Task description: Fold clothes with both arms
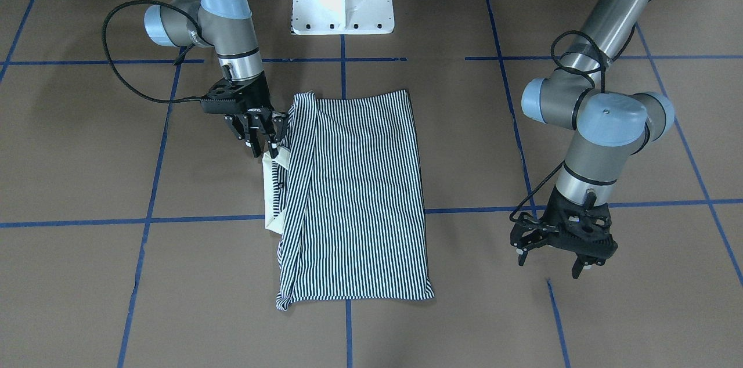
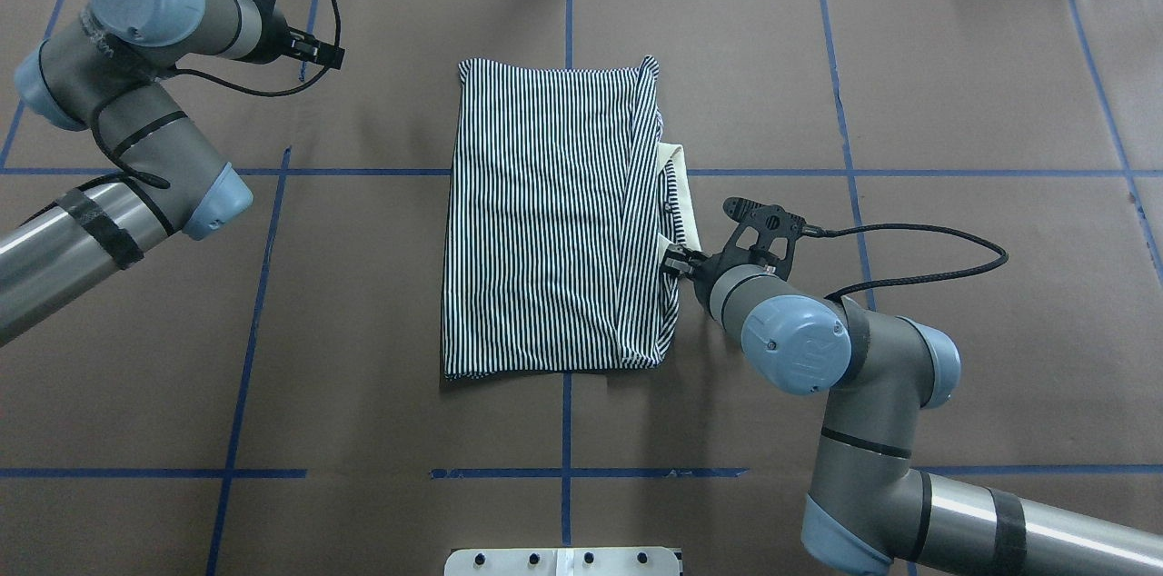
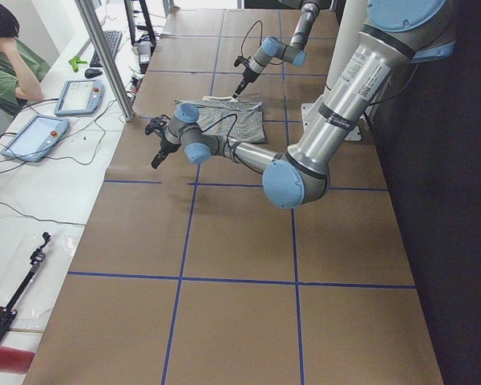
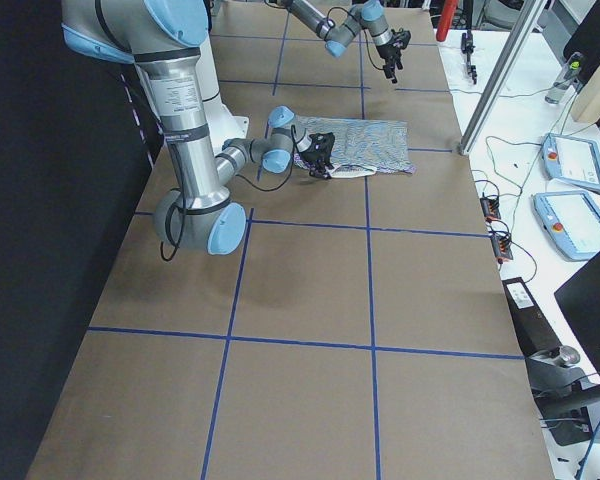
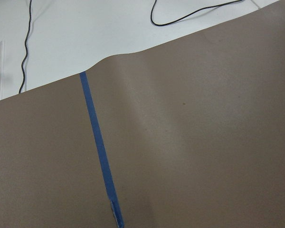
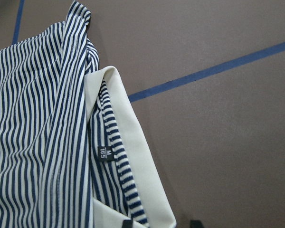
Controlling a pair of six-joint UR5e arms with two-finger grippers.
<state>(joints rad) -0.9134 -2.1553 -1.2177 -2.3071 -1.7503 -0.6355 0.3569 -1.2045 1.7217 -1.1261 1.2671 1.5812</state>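
The striped polo shirt lies folded into a rectangle on the brown table, cream collar poking out just below the right gripper, whose fingers are partly open at the shirt's edge. The left gripper hovers well apart, fingers spread.

The striped navy-and-white polo shirt lies folded, so its sleeves, placket and chest logo are hidden beneath the upper layer. In the right wrist view the cream collar runs off the frame at 6 o'clock, and only two dark tips of the right black two-finger gripper show there. From overhead, those fingers show past the right wrist housing. The left black two-finger gripper appears nowhere in its own wrist view. Both grippers are too small to judge in the side views.
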